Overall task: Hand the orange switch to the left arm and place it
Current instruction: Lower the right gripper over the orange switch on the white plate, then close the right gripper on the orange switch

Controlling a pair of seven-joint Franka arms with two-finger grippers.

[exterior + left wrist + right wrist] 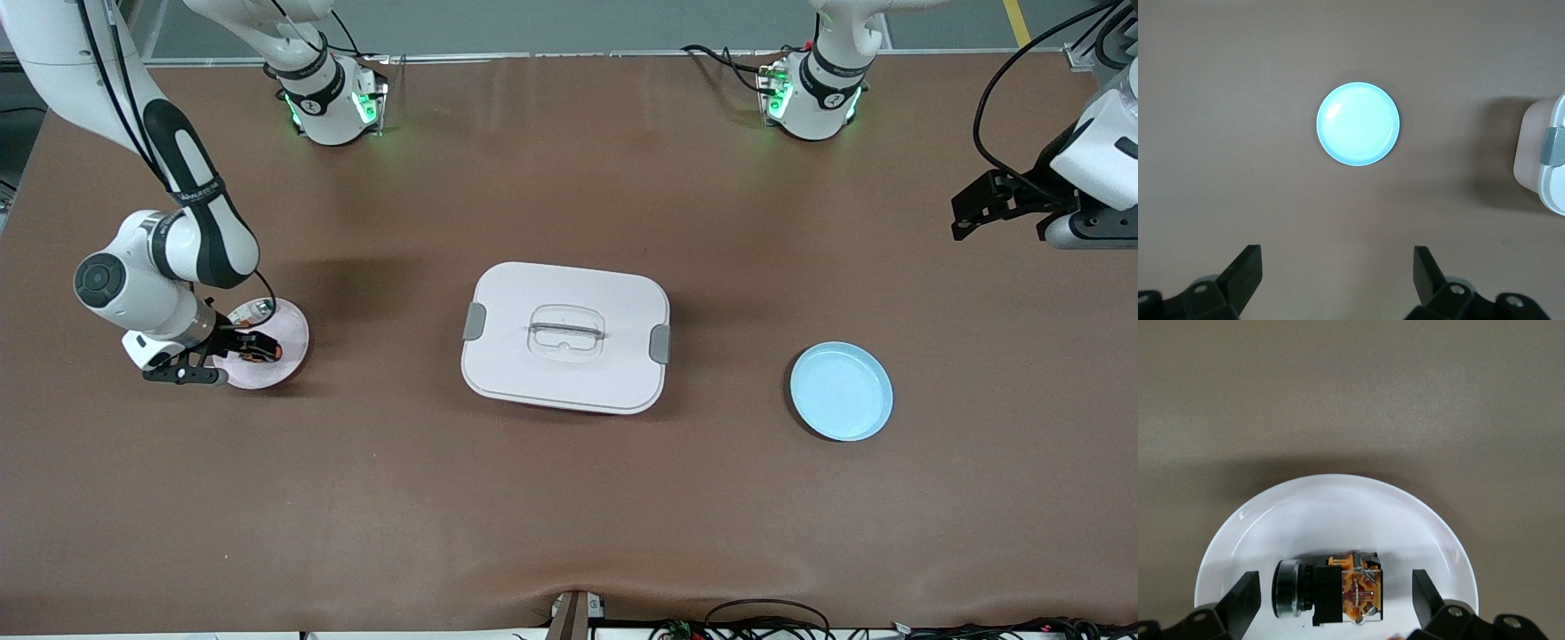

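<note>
**Right wrist view: pick-up approach at the pink plate**

Right end effector (1331,603) hangs low over the pink plate (289,356), near the surface edge at the right arm's end, fingers apart and straddling the orange switch (1331,590). The switch lies on its side, long axis across the finger gap, which suits a grip across its body. Left end effector (1338,280) waits open above the blue plate (1358,123). The box (565,336) sits mid-surface between the plates.
</note>
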